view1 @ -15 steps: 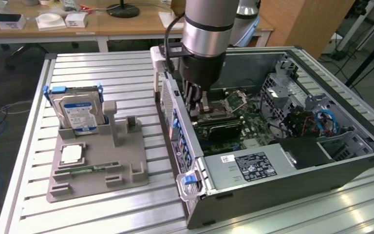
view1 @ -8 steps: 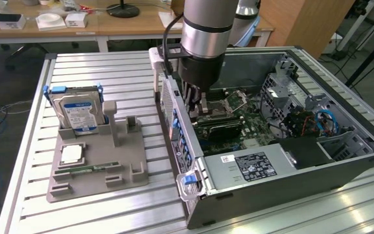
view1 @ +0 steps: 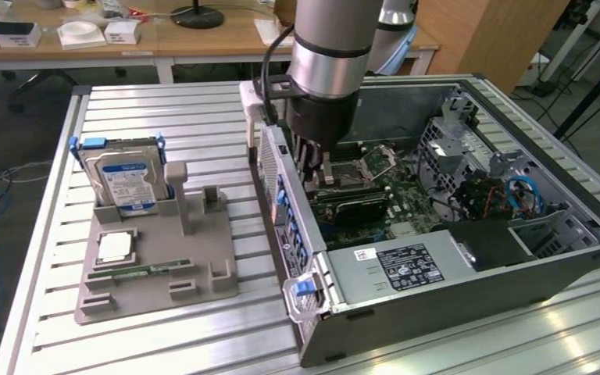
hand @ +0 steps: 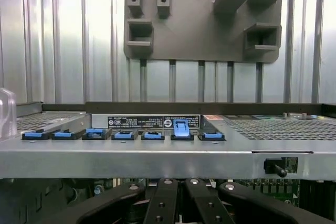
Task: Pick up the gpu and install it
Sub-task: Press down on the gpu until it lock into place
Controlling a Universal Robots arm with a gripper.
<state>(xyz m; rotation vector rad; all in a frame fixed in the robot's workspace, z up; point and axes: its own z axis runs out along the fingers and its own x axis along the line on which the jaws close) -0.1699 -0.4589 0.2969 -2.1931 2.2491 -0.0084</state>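
- Presently, gripper (view1: pixel 311 168): lowered inside the computer case (view1: pixel 467 301), just within its slot-side wall and above the motherboard (view1: pixel 383 199). It is closed, but whether it is pinching something cannot be told, as its tip is hidden behind the wall.
- Gpu: cannot be made out with certainty. The dark shape under the gripper inside the case may be the card seen edge-on, so colour, cooler face and bracket go unrecorded.
- Step in hand, by judgement: installation rather than pick-up, since the arm is working inside the case and not outside it.
- Requirement, by judgement: the card's edge in line with the motherboard slot and its bracket end close to the case's slot-side wall. Pressure should be straight down, with no tilt.
- Retainer clips (hand: pixel 123 135): a blue row along the case's slot-side wall (hand: pixel 157 156), one standing higher than the others.
- Parts tray (view1: pixel 154 293): grey, outside the case beyond that wall. Its two middle uprights (view1: pixel 180 195) hold nothing.
- Hard drive (view1: pixel 128 183): upright at the tray's end, well apart from the case.
- Memory stick (view1: pixel 144 271): on its long edge in the tray's holders.
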